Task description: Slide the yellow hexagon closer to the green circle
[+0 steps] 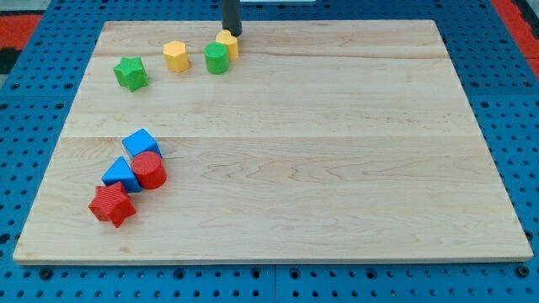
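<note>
The green circle (pixel 216 59) stands near the top edge of the wooden board (pixel 337 168), left of centre. A yellow block with a hexagon-like top (pixel 175 55) sits a short gap to its left. A second yellow block (pixel 228 42) touches the green circle's upper right; it is partly hidden and I cannot make out its shape. My tip (pixel 232 34) is at the board's top edge, right behind this second yellow block and about touching it. It is well to the right of the hexagon-like block.
A green star (pixel 130 73) lies left of the yellow hexagon-like block. At the lower left there is a cluster: a blue cube (pixel 141 143), a blue triangle (pixel 121 174), a red circle (pixel 149 170) and a red star (pixel 112 204).
</note>
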